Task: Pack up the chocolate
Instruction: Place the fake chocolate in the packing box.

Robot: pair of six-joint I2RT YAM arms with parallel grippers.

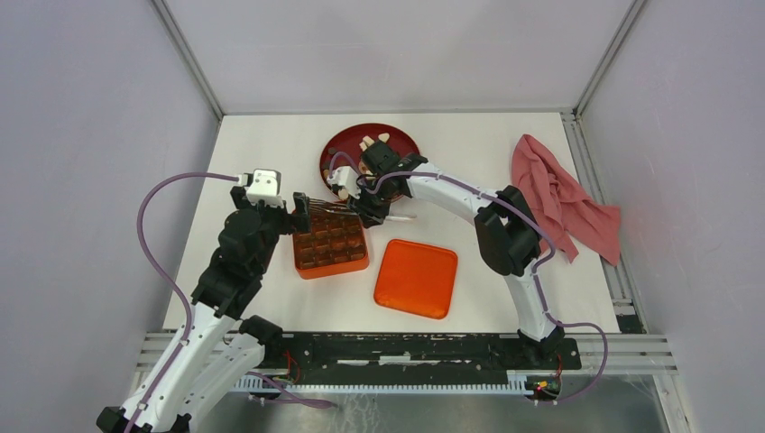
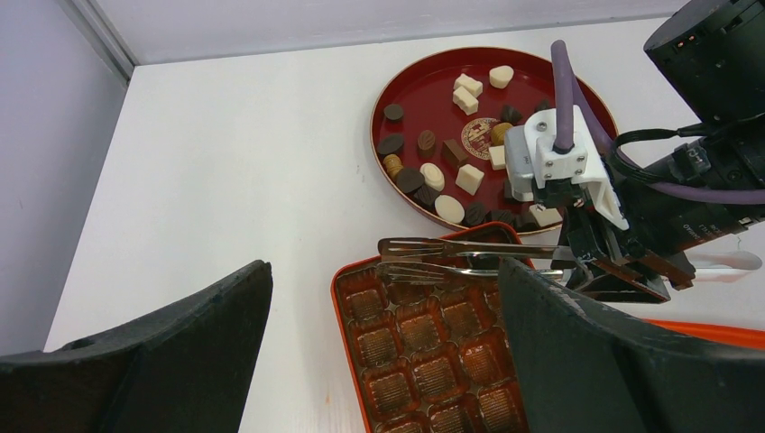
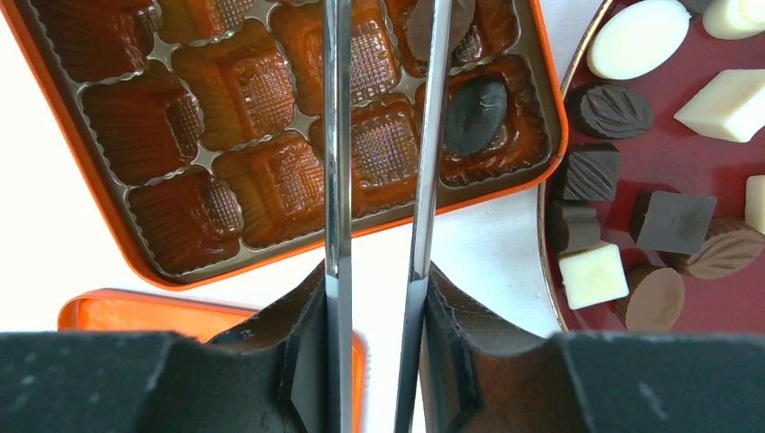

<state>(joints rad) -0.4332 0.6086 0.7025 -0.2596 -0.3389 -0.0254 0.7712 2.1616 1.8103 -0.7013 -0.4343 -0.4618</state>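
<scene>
the right gripper [image 3: 374, 298] has its fingers [image 3: 307, 334] clamped on the handles of metal tongs [image 3: 336, 135]. the tines stand slightly parted, and in the left wrist view nothing shows between their tips. they reach over the orange box [image 3: 239, 86], where one dark piece [image 3: 475, 113] sits in a cell by the rim. a second dark shape lies half hidden behind a tine, and i cannot tell whether it is seated. the other cells in view look bare.

the left gripper [image 2: 383, 280] hovers at the box's 9 o'clock edge, its fingers [image 2: 180, 352] spread wide and holding nothing.

most of the chocolate [image 2: 468, 178] lies loose on the red plate [image 2: 424, 90], just beside the box at its 12 to 1 o'clock. packing looks barely begun. the next move probably calls for lifting the tongs over both rims, swinging toward 1 o'clock and closing on a single piece.

room is tight here. the tong tips end near the left fingers, and the box and plate rims almost touch. the orange lid [image 1: 416, 278] lies at the box's 4 o'clock and a pink cloth [image 1: 559, 194] far toward 3. open table lies at the plate's 9 o'clock.
</scene>
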